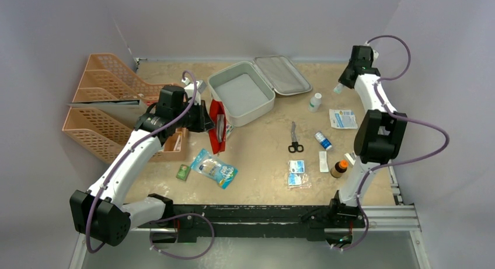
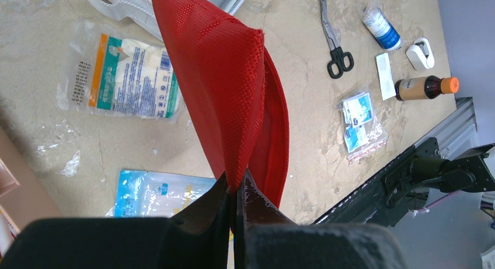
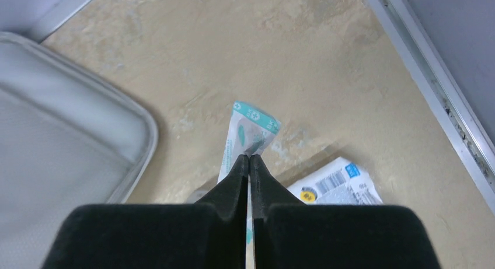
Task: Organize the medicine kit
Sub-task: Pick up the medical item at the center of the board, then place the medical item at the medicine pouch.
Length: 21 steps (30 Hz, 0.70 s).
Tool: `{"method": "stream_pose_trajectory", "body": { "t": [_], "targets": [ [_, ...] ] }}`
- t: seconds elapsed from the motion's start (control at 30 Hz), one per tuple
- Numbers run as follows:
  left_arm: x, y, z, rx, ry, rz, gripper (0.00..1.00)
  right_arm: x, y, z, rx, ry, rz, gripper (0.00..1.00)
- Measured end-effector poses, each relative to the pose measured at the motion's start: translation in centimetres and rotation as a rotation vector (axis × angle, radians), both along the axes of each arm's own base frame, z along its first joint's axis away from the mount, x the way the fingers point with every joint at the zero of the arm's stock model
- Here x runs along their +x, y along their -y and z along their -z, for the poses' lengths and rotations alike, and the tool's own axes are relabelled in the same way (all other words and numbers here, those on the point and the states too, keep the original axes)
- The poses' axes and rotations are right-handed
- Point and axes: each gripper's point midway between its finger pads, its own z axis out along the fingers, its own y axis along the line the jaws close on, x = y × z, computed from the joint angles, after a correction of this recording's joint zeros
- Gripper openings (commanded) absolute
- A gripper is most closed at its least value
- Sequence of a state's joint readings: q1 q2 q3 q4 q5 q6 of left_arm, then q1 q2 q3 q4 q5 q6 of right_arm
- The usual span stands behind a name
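The medicine kit (image 1: 229,81) lies open at the back middle of the table, a pale grey tray with its lid (image 1: 284,74) flat to the right; the tray looks empty. My left gripper (image 1: 205,118) is shut on the edge of a flat red pouch (image 1: 217,127) and holds it upright just left of the kit's front corner. In the left wrist view the pouch (image 2: 233,76) hangs from the closed gripper (image 2: 236,188). My right gripper (image 1: 343,84) is at the back right, shut on a small teal-and-white sachet (image 3: 252,129) above the table. The kit's lid (image 3: 58,123) shows at the left of the right wrist view.
Orange mesh file trays (image 1: 99,100) stand at the left. Loose on the table are scissors (image 1: 295,138), a white bottle (image 1: 315,101), a blue-white roll (image 1: 323,140), a brown bottle (image 1: 338,168), a gauze packet (image 1: 342,118), small blue packets (image 1: 297,173), a wipes pack (image 1: 214,168) and a green box (image 1: 184,172).
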<state>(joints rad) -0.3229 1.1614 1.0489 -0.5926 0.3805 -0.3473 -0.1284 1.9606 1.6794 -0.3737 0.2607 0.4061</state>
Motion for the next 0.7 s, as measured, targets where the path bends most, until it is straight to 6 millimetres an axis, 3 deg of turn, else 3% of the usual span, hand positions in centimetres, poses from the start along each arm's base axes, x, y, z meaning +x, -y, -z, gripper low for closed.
{"method": "stream_pose_trajectory", "body": {
  "t": [0.17, 0.33, 0.53, 0.7],
  "targets": [
    [0.0, 0.0, 0.0, 0.0, 0.0, 0.0, 0.0, -1.5, -3.1, -3.2, 0.058, 0.052, -0.089, 0.0],
    [0.0, 0.0, 0.0, 0.0, 0.0, 0.0, 0.0, -3.9, -8.8, -6.4, 0.151, 0.114, -0.242, 0.0],
    [0.0, 0.0, 0.0, 0.0, 0.0, 0.0, 0.0, -7.8, -18.7, -9.0, 0.242, 0.172, -0.513, 0.0],
    [0.0, 0.0, 0.0, 0.001, 0.0, -0.002, 0.0, -12.0, -25.8, -9.5, 0.301, 0.181, -0.715, 0.0]
  ]
}}
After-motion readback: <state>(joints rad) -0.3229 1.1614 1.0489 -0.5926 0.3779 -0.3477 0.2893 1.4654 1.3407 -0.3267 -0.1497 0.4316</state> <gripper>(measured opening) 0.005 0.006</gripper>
